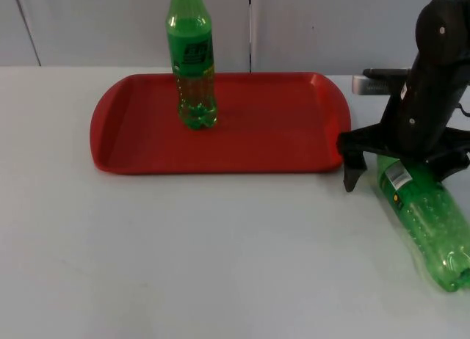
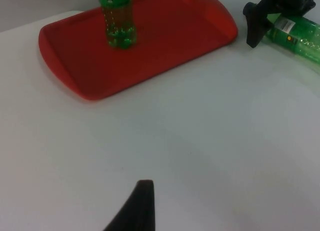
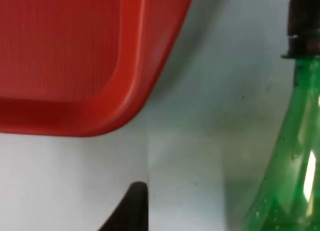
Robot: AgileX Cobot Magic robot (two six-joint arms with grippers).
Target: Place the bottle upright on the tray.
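Done: one upright bottle (image 1: 192,60) stood on the red tray (image 1: 279,133)
Left: second bottle (image 1: 426,218) lay on the table (image 1: 183,251) beside the tray; right pincer (image 1: 400,166) spread wide over its neck, not yet grasping
Left pincer (image 2: 135,208): waiting over bare table; open and empty

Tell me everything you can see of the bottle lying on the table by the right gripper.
The lying bottle is clear green plastic with a dark cap, a small white-and-yellow label and a ribbed, dimpled body. It lies on its side on the white table, off the red tray, cap end toward the partition wall. The right gripper straddles its neck end, fingers open, with one fingertip down beside it.
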